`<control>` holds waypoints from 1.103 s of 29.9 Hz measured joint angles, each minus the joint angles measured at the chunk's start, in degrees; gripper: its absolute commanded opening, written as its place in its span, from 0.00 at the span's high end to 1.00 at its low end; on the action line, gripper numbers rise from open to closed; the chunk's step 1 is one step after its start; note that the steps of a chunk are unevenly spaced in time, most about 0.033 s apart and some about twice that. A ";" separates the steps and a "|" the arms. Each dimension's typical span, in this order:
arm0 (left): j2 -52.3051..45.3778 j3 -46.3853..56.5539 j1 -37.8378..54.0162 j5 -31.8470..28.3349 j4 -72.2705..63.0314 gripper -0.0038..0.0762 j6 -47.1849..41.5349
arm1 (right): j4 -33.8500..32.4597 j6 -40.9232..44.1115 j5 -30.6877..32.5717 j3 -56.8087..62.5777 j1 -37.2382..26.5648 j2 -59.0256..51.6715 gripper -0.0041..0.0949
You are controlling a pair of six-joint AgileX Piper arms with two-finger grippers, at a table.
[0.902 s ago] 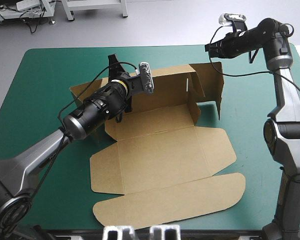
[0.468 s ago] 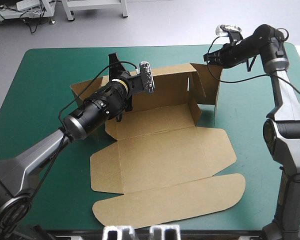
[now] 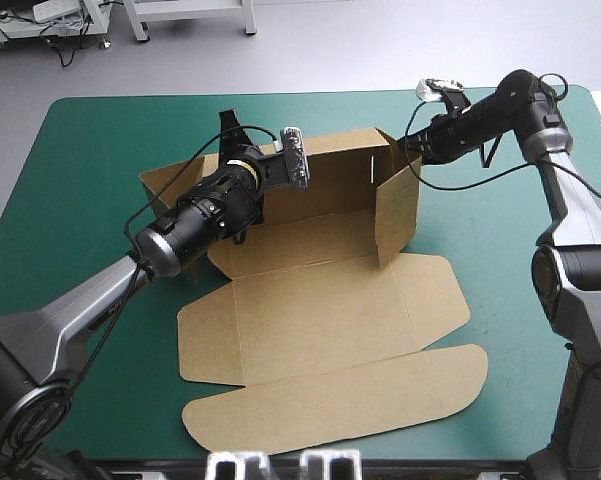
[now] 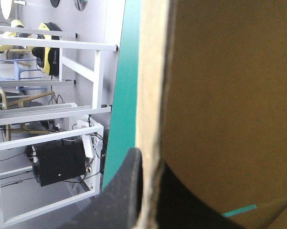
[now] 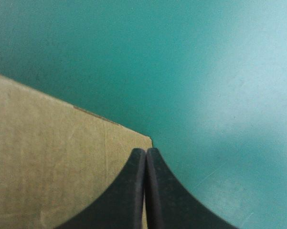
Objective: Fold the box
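Note:
The brown box (image 3: 320,320) lies open in the middle of the teal-green cover, its front panels and lid flat. Its back wall (image 3: 335,185) stands upright. My left gripper (image 3: 248,165) is shut on that wall's top edge near its left end; in the left wrist view the board edge (image 4: 150,95) runs between the black fingers (image 4: 150,171). The right side wall (image 3: 398,215) stands folded forward from the back wall. My right gripper (image 3: 410,148) is shut, its tip (image 5: 146,151) against that wall's upper outer corner (image 5: 47,157).
Bare teal-green cover (image 3: 90,150) surrounds the box on all sides. The box's left side flap (image 3: 165,185) still angles outward behind my left arm. The rounded lid flap (image 3: 340,400) reaches close to the table's near edge.
My right gripper moved left and down, swinging the right side wall part-way inward from an outward splay. The left gripper kept its hold.

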 measured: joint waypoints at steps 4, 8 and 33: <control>0.06 0.00 0.00 0.07 0.45 0.96 -0.13 | 2.38 -4.10 -0.20 4.21 0.07 -1.23 0.98; 0.06 0.00 0.00 0.00 0.45 0.96 -0.13 | 4.85 -8.47 -0.60 8.45 0.07 -3.25 0.98; 0.12 0.00 0.00 -0.71 0.40 0.96 -0.13 | 50.94 -76.80 -28.79 59.03 0.07 -24.51 0.98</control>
